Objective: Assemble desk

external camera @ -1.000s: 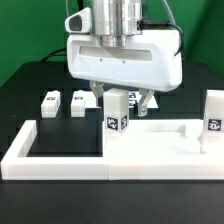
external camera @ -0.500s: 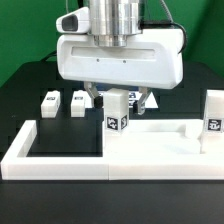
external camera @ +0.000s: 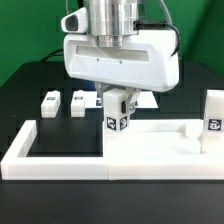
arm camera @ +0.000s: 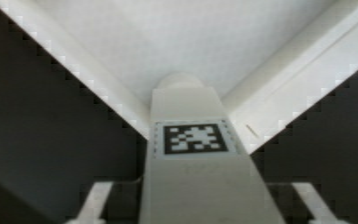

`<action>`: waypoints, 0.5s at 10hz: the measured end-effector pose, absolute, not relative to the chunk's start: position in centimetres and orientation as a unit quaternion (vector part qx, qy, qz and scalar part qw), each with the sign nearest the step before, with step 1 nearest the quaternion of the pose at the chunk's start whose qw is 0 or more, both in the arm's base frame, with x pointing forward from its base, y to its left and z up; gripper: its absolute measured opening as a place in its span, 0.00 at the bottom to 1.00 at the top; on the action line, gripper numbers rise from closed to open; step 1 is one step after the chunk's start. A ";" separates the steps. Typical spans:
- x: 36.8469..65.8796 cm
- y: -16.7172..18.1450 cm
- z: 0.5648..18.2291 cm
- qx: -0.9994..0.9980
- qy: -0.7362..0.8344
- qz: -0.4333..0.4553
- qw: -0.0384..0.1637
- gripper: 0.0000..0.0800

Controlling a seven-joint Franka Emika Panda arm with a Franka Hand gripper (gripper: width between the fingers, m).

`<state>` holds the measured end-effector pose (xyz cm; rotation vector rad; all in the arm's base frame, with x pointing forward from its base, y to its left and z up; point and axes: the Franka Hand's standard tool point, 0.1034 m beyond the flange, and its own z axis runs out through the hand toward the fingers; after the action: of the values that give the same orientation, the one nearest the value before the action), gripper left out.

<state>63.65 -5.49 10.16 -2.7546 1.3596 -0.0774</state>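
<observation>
Hand [external camera: 118, 101] now narrower, seemingly tight on the upright leg [external camera: 117, 122]; long axis vertical

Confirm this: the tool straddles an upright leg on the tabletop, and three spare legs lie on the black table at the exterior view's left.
Wrong in one respect: only two spare legs lie on the black table, not three, as the exterior view shows. The rest holds: the tool straddles the upright leg on the tabletop.

white leg [external camera: 117, 104], chequered tag [arm camera: 197, 138], black table [external camera: 60, 138]
</observation>
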 end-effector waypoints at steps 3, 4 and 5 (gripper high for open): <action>63.8 -5.3 10.1 -0.758 0.651 -0.006 0.044 0.36; 63.8 -5.5 10.0 -0.707 0.705 0.002 0.054 0.36; 63.8 -5.5 10.0 -0.677 0.733 0.008 0.065 0.36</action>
<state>63.84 -5.48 10.02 -2.0446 2.2113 0.0243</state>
